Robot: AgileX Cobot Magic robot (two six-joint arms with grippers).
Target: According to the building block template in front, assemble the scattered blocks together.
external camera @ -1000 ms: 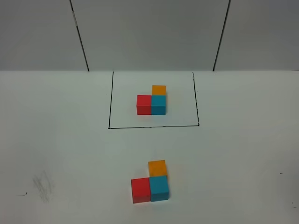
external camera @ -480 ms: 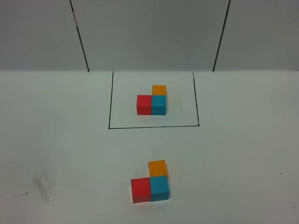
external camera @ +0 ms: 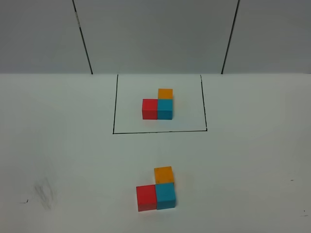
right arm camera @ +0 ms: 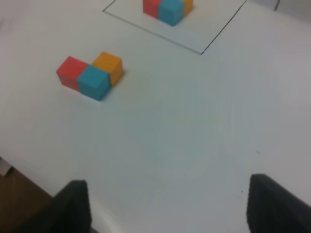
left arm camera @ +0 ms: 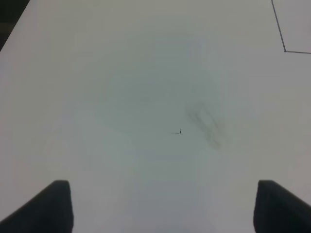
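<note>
The template [external camera: 158, 107] is a small red, blue and orange cube cluster inside a black-line rectangle at the back middle; it also shows in the right wrist view [right arm camera: 167, 8]. Nearer the front, the larger red block [external camera: 146, 198], blue block [external camera: 165, 196] and orange block [external camera: 164, 174] sit together in the same L shape, also in the right wrist view [right arm camera: 92, 74]. Neither arm shows in the exterior view. My left gripper [left arm camera: 163, 206] is open and empty over bare table. My right gripper [right arm camera: 167, 204] is open and empty, well away from the blocks.
The white table [external camera: 252, 160] has a grey smudge [external camera: 44, 191] at the front left, also in the left wrist view [left arm camera: 206, 124]. The table's front edge [right arm camera: 19, 167] shows in the right wrist view. A grey panelled wall [external camera: 155, 34] stands behind.
</note>
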